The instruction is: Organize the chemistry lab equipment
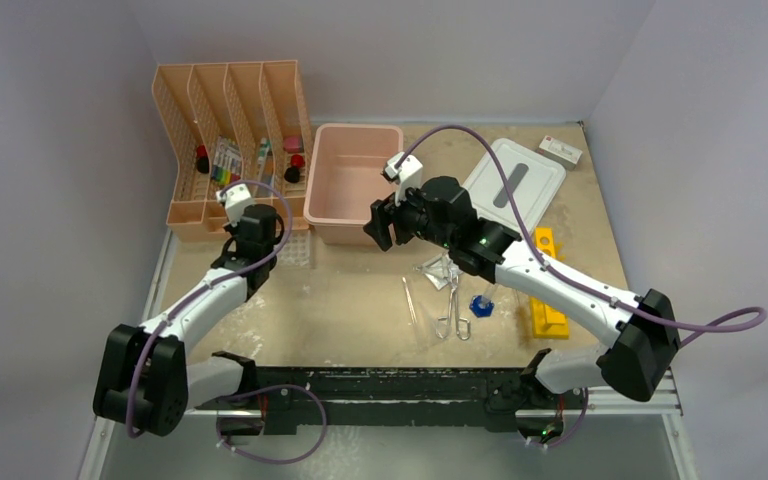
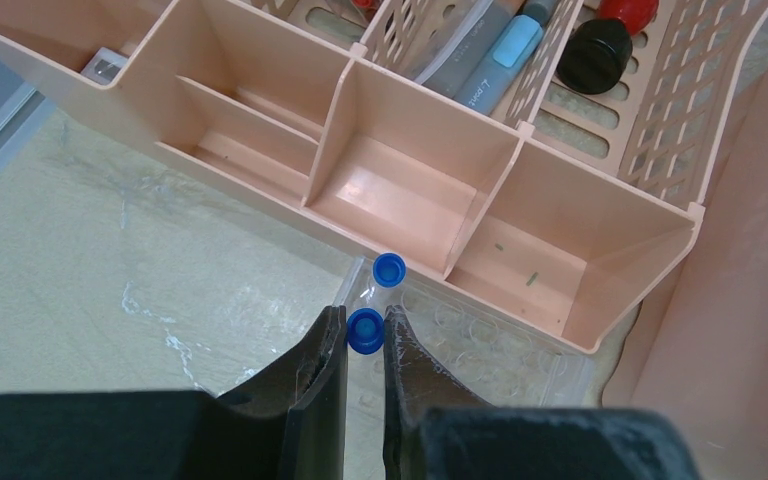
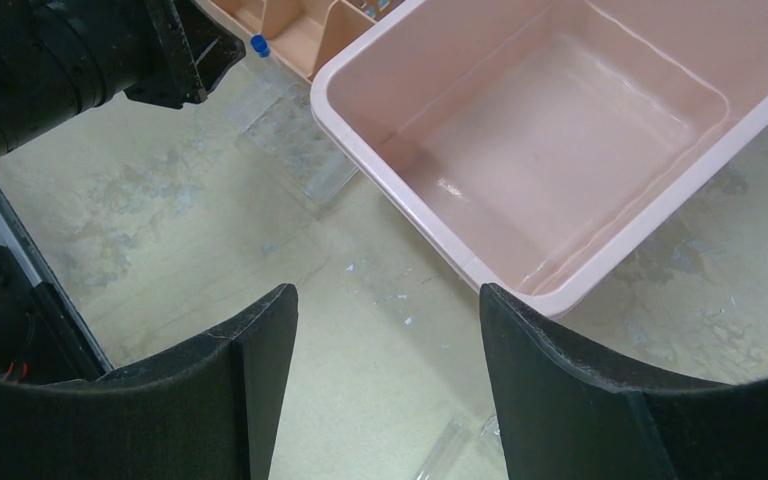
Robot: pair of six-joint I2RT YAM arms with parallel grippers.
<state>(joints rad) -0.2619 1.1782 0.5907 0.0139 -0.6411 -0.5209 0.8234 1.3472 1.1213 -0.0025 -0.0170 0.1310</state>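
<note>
My left gripper [image 2: 365,318] is shut on a clear blue-capped tube [image 2: 365,333], held upright over the near left corner of the clear multi-hole tube tray [image 2: 500,345]. A second blue-capped tube [image 2: 389,269] stands in the tray just beyond it. In the top view the left gripper [image 1: 252,232] sits in front of the peach organizer. My right gripper [image 3: 387,290] is open and holds nothing, hovering over bare table beside the pink bin [image 3: 360,130]. Metal forceps [image 1: 452,300], thin clear rods [image 1: 410,300], a small clear bag [image 1: 438,266], a clear measuring cylinder with a blue base [image 1: 481,305] and the yellow holed rack [image 1: 548,290] lie under the right arm.
The peach slotted organizer [image 1: 230,110] stands at the back left, with pens and bottles in its slots. The pink bin [image 1: 350,180] sits in the middle, its white lid [image 1: 515,180] to the right. A small white box [image 1: 560,150] lies at the back right.
</note>
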